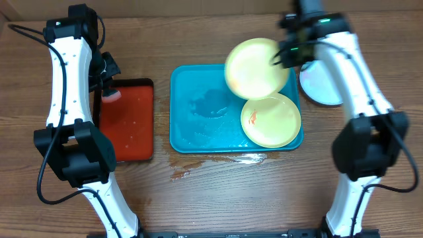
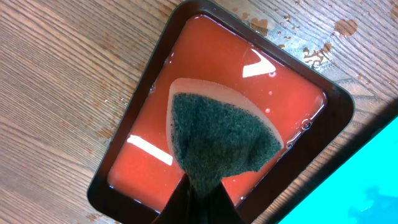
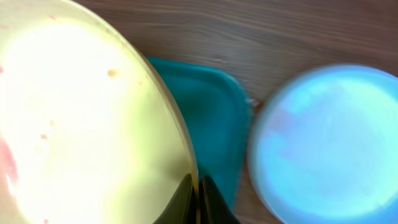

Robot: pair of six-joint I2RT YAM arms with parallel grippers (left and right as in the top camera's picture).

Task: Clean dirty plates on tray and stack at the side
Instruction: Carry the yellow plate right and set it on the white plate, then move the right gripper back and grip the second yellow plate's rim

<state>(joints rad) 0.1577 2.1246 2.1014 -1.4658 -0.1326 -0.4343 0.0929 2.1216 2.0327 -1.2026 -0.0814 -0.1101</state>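
R gripper point(image 3: 198, 185) nips just the rim of lifted plate point(image 1: 256, 68) over tray point(image 1: 198, 112) far corner, so it cld slip onto plate below point(image 1: 271, 120); L gripper point(image 2: 198, 191), left of tray, clamps sponge point(image 2: 221, 134).

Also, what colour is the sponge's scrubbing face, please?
The sponge face is dark green; the left wrist view shows it best.

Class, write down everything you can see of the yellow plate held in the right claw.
The held plate is round, pale yellow and looks like smooth plastic. The right wrist view shows a few small orange-red specks on its face. The right claw is shut on its rim. It hangs over the back right corner of the teal tray, partly overlapping the second yellow plate in the overhead view; whether they touch cannot be told.
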